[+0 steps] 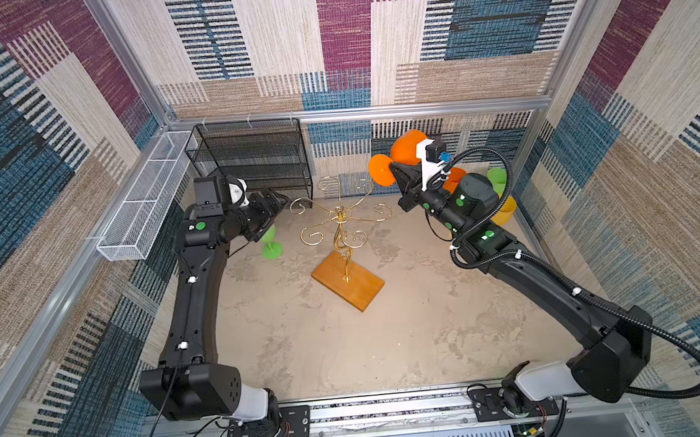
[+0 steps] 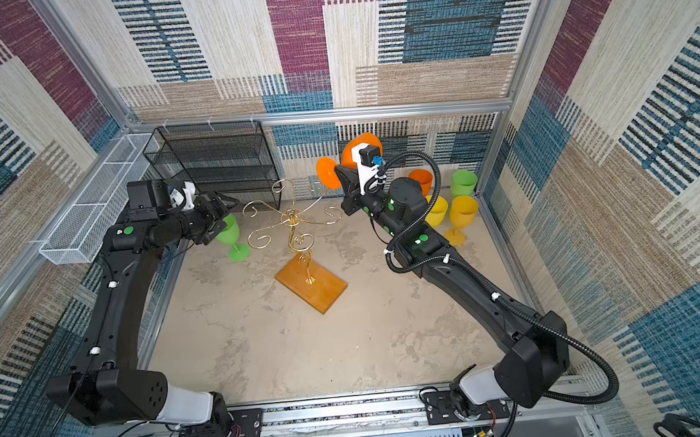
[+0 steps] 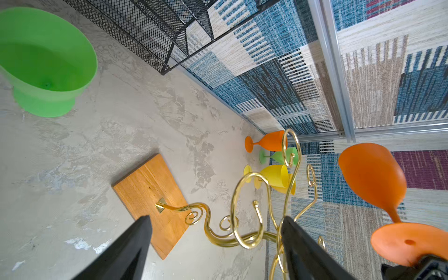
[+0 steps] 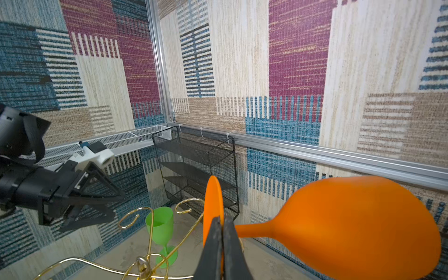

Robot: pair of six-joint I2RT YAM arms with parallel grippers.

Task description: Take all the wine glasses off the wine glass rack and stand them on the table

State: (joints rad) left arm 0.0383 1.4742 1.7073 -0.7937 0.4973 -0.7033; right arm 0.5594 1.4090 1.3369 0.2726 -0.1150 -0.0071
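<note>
The wine glass rack [image 1: 357, 290] stands mid-table [image 1: 348, 353], with its wooden base skewed to the edges. A black mesh shelf [image 1: 253, 159] sits against the back edge, and a white wire tray [image 1: 143, 207] hangs along the left wall. A green glass [image 2: 229, 234] stands upright near the back left corner, between the shelf and the rack. Four more glasses [image 2: 464, 210] are crowded into the back right corner.

The right arm reaches from the front right, elbow bent and wrist raised. The right gripper [image 4: 221, 225] is clamped on the foot of the orange wine glass [image 1: 406, 149], which lies sideways in the air off the rack's back right side. The left arm runs up the left edge, wrist turned inward. The left gripper [image 3: 215, 219] is spread wide and empty, just above the green glass and facing the rack.
</note>
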